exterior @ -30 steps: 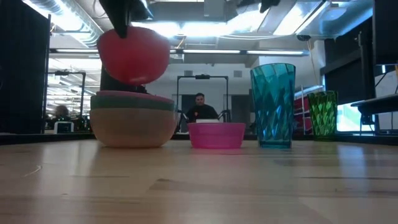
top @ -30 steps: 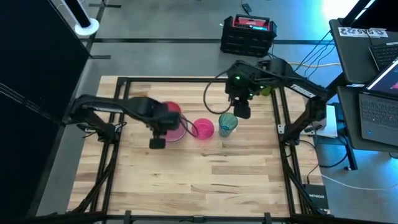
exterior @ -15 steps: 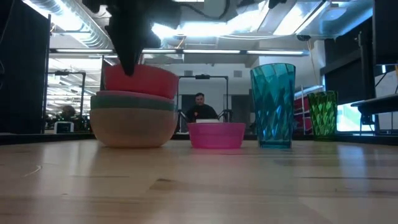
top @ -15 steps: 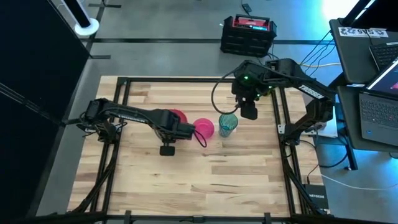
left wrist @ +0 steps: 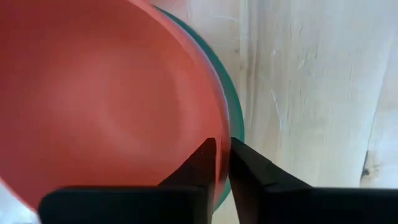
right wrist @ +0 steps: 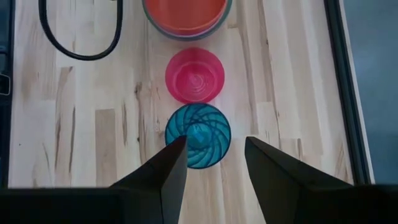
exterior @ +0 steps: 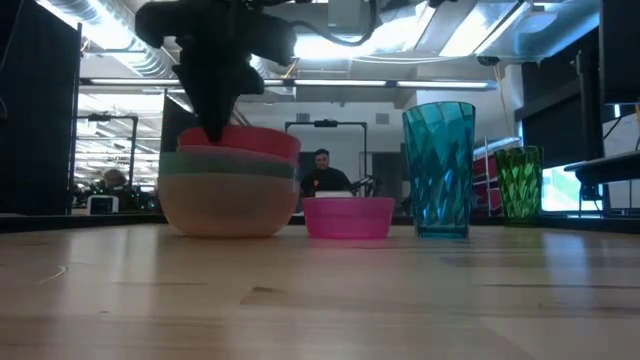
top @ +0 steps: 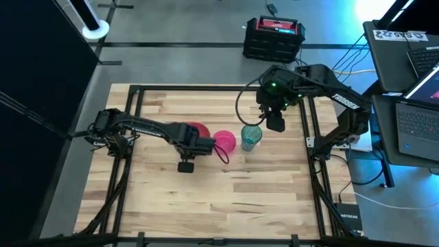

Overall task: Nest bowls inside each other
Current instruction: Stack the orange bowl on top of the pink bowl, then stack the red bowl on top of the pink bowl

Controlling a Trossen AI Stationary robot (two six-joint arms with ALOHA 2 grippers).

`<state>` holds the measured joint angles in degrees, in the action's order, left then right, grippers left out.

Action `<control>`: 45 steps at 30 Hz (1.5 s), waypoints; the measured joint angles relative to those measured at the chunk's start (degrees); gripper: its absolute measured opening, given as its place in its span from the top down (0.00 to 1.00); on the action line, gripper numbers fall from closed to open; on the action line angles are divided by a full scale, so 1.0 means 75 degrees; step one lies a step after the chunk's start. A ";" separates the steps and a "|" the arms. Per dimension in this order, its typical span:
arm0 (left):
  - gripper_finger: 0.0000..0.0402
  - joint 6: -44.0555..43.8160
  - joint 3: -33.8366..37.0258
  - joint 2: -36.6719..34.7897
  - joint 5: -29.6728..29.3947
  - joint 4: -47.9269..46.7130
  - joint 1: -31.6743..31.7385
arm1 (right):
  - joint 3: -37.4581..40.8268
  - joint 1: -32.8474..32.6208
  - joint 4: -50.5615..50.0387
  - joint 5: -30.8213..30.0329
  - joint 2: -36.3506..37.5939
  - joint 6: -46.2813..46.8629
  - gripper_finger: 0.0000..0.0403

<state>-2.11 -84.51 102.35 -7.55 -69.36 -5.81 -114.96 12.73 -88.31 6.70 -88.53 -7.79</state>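
Observation:
A coral pink bowl (exterior: 245,140) sits in a green bowl (exterior: 225,163), which is nested in a large pale pink bowl (exterior: 222,205); this stack (top: 197,129) stands on the table left of centre. My left gripper (left wrist: 222,163) points down at the stack's edge, shut on the coral bowl. To the stack's right are a small magenta bowl (top: 225,141) (right wrist: 194,75) and a tall teal cup (top: 252,137) (right wrist: 198,135), both on their bases. My right gripper (right wrist: 214,165) hovers open, high above the teal cup. My left gripper pinches the coral bowl's rim (left wrist: 219,140), one finger (left wrist: 202,165) inside the bowl and the other (left wrist: 249,171) outside it. The fingers come from above, pointing down. The bowl rests nearly level inside the green bowl (left wrist: 235,115).
A green faceted cup (exterior: 518,182) stands at the far right of the table. A black cable (right wrist: 78,37) loops over the boards near the stack. A person (exterior: 322,170) sits in the room behind. Bare boards (top: 219,199) stretch toward the near edge.
My left gripper has come down and a little toward the table's right with the coral bowl. The bowl, first lifted and tilted above the stack, now sits level in the green bowl. The whole stack has slid slightly toward the magenta bowl.

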 joint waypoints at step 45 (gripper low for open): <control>0.69 -0.2205 -0.1790 -0.4042 -0.1934 -0.2754 0.0149 | 0.0003 0.0140 0.2150 -0.0030 -0.5056 -0.0853 0.63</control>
<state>-18.64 -97.94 72.03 -22.05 -90.01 -4.69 -114.93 13.78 -72.19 6.48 -126.45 -14.19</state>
